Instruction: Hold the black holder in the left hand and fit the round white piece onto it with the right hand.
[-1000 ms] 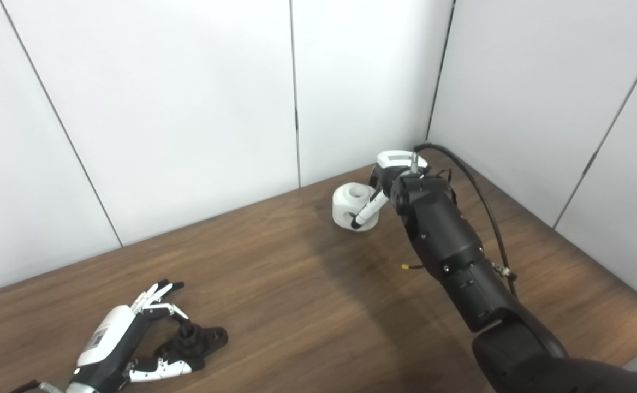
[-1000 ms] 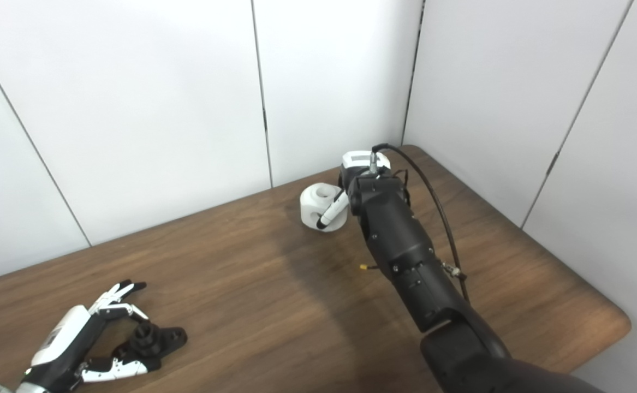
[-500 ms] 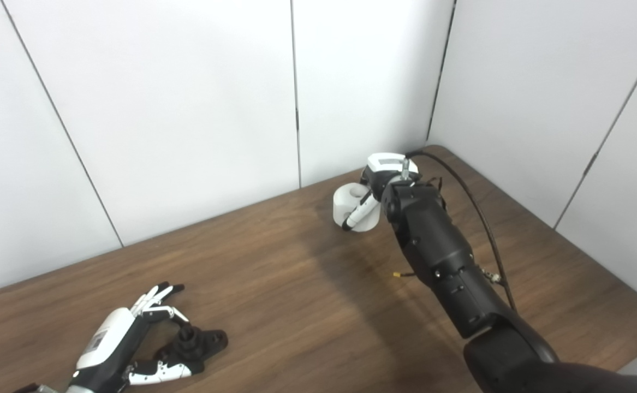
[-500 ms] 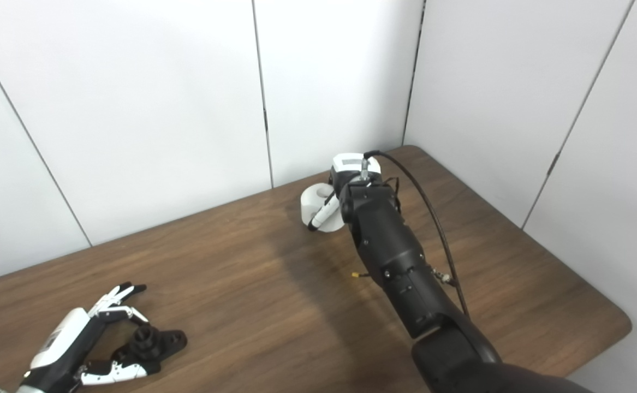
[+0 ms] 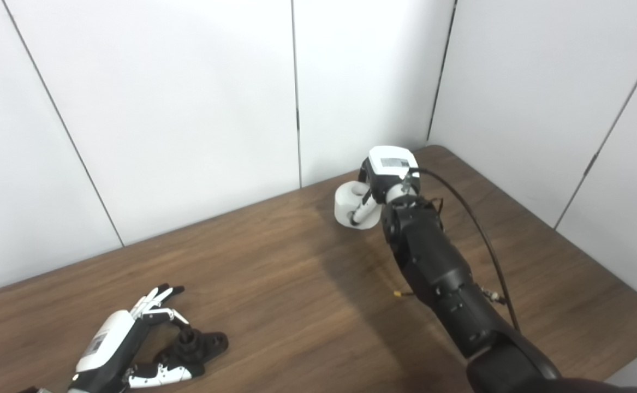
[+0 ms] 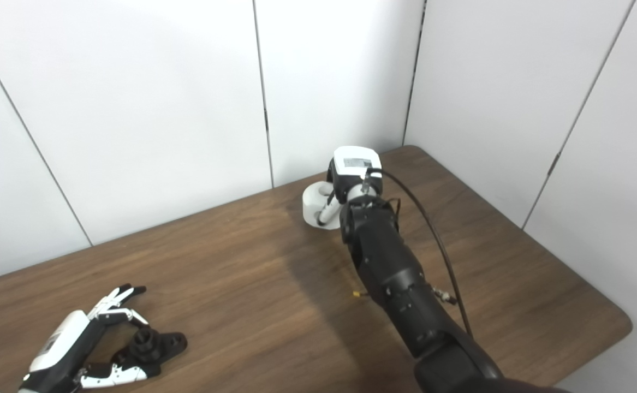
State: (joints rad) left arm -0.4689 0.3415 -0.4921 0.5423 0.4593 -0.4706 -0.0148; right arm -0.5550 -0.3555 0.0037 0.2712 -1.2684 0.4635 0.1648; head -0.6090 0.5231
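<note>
Two hands work over a brown wood-grain table (image 5: 274, 295) backed by smooth white wall panels (image 5: 187, 109). At the far side, the right hand (image 5: 385, 174) is wrapped around the round white piece (image 5: 348, 204), a matte, drum-shaped part with a hole in its top; one white finger (image 5: 361, 208) crosses its near face. The piece appears slightly tilted; it rests on the table. At the near left, the left hand (image 6: 75, 349) lies low with fingers spread apart, thumb and fingers flanking the black holder (image 6: 152, 345), a flat-based part with an upright round post, resting on the table. Both views show the same arrangement.
</note>
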